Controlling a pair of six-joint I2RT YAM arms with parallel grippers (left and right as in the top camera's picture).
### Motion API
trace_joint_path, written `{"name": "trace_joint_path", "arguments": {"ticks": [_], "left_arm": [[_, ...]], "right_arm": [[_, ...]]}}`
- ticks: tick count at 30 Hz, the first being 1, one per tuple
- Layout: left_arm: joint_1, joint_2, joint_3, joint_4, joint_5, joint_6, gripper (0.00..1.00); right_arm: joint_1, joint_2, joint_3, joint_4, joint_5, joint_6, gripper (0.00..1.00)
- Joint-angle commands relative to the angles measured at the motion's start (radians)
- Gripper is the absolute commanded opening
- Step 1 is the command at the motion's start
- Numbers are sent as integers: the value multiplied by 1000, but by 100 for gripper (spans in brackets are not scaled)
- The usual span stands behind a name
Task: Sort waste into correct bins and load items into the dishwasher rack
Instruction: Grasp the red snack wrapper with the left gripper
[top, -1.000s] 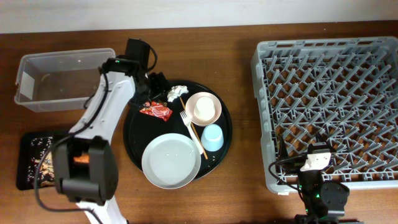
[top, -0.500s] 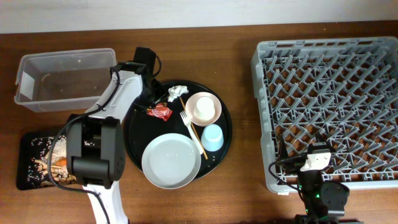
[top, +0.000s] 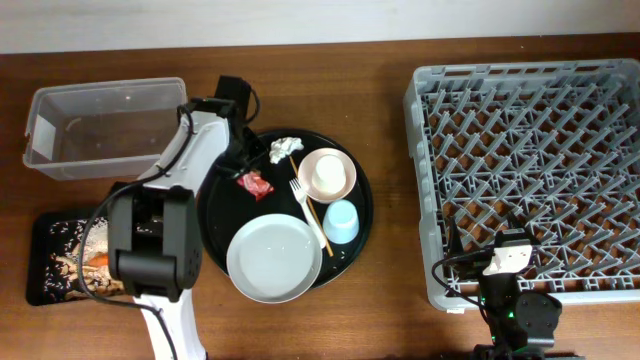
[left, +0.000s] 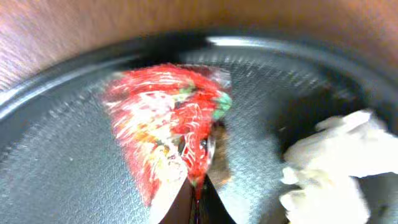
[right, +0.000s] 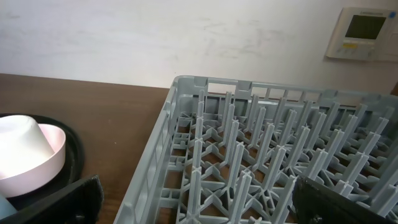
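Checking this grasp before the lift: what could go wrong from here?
1. The left fingers pinch only the tip of the wrapper; being shiny, it could slip out on the lift.
2. The tissue lies close beside it and might get dragged across the tray.

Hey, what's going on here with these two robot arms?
The left end effector is pinched shut on the red wrapper, on the round black tray beside the tissue. The right end effector sits open by the rack, holding nothing. The plate, bowl and blue cup are on the tray, not yet racked.
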Motion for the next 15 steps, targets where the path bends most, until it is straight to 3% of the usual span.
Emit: {"name": "trace_joint_path", "arguments": {"ticks": [1,7,15], "left_arm": [[0,-1,55,-66,-11,-2,1],[-1,-52,178,-198,64,22,1],[14,-167,199,-199,55,24,1]], "right_arm": [[-6,-8,-6,-4,-6,2,99],[-6,-8,-6,-4,-6,2,99],[-6,-8,-6,-3,-6,2,99]]}}
